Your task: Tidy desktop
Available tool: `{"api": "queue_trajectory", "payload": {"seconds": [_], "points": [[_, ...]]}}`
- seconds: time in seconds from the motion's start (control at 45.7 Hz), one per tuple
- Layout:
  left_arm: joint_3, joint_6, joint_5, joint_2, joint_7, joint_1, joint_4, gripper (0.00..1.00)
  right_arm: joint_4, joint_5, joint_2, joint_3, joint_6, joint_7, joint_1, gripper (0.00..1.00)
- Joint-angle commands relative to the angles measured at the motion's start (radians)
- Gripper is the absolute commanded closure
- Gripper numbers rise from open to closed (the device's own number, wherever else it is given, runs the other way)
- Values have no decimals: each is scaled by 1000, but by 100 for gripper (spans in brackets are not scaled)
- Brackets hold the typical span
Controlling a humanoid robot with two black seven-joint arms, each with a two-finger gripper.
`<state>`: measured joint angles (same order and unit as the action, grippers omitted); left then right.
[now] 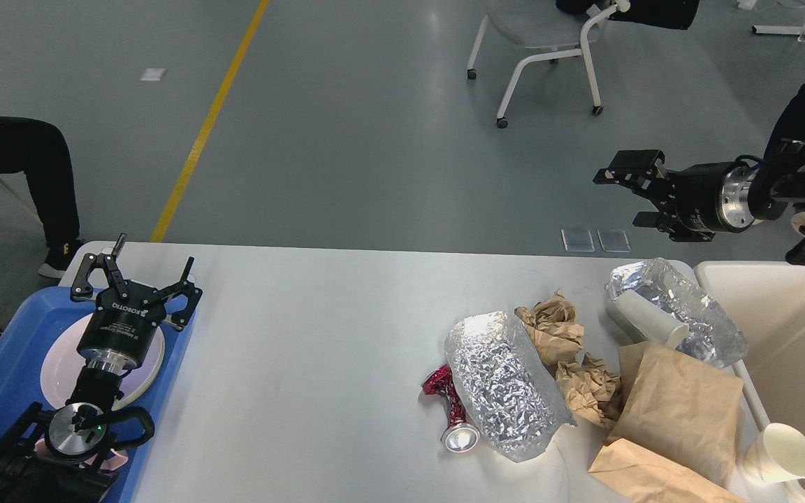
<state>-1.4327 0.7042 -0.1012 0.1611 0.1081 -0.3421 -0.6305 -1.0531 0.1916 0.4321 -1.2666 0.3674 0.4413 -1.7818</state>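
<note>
From the head view, litter crowds the right half of the desktop (305, 349): a crushed red can (450, 412) lies on its side, touching a crinkled silver foil bag (504, 384); just beside that sit wads of crumpled brown paper (570, 356), and a flat brown paper bag (675, 412) overlaps them near the front edge; a second foil bag (682, 318) lies further back with a white paper cup (647, 318) on its side against it; another white cup (783, 454) stands at the right corner, against the beige bin (794, 335) that flanks the table; at the left a blue tray (4, 363) holds a round white plate (56, 370); on the grey floor beyond are a yellow line (210, 119), a white-legged chair (542, 42) and people's dark legs; the desktop itself fills the lower middle of the view, smooth, white and faintly glossy, with rounded corners, its centre and left bare; the left gripper (135, 272) hangs over the tray and plate, fingers spread wide, holding nothing; the right gripper (622, 199) points leftward above the floor past the far edge, jaws parted and empty.
</note>
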Motion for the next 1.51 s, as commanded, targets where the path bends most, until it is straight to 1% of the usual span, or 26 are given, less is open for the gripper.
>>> {"api": "queue_trajectory", "payload": {"seconds": [0.0, 0.066, 0.131, 0.197, 0.241, 0.263, 0.285, 0.328, 0.482, 0.504, 0.526, 0.569, 0.613, 0.679, 0.723, 0.898, 1.161, 1.336, 1.489], "points": [[0, 0, 0, 0, 1, 0, 0, 4, -33, 2, -101, -146, 226, 1, -139, 0], [0, 0, 0, 0, 1, 0, 0, 4, -42, 2, -153, -162, 338, -1, -180, 0], [0, 0, 0, 0, 1, 0, 0, 4, -51, 2, -180, -155, 438, -3, -235, 0], [0, 0, 0, 3, 1, 0, 0, 4, -88, 2, -216, -154, 507, -12, -293, 0], [0, 0, 0, 3, 1, 0, 0, 4, -125, 0, -249, -152, 539, -36, -341, 0], [0, 0, 0, 3, 1, 0, 0, 4, -146, 0, -256, -148, 545, -58, -366, 0], [0, 0, 0, 3, 1, 0, 0, 4, -171, 0, -257, -142, 547, -84, -393, 0], [0, 0, 0, 3, 1, 0, 0, 4, -231, 0, -259, -117, 547, -154, -451, 0], [0, 0, 0, 3, 1, 0, 0, 4, -404, -1, -256, -19, 542, -447, -605, 0], [0, 0, 0, 3, 1, 0, 0, 4, -436, -1, -256, 8, 541, -531, -629, 0], [0, 0, 0, 3, 1, 0, 0, 4, -453, 0, -254, 19, 541, -564, -642, 0], [0, 0, 0, 3, 1, 0, 0, 4, -488, 2, -242, 41, 538, -611, -679, 0], [0, 0, 0, 3, -1, 0, 0, 4, -515, 2, -231, 50, 536, -647, -702, 0], [0, 1, 0, 3, -1, 0, 0, 4, -532, -1, -230, 46, 536, -680, -709, 0], [0, 1, 0, 3, -1, 0, 0, 4, -538, -1, -227, 36, 536, -693, -712, 0], [0, 1, 0, 3, -1, 0, -2, 4, -544, 2, -216, -14, 559, -687, -714, 0], [0, 1, 0, 3, -1, 0, -2, 4, -527, 12, -211, 7, 510, -685, -705, 0], [0, 1, 0, 3, -1, 0, 0, 4, -527, -3, -167, -79, 395, -688, -650, 0], [0, 1, 0, 3, -1, 2, 0, 4, -509, -3, -90, -111, 265, -690, -512, 0]]}}
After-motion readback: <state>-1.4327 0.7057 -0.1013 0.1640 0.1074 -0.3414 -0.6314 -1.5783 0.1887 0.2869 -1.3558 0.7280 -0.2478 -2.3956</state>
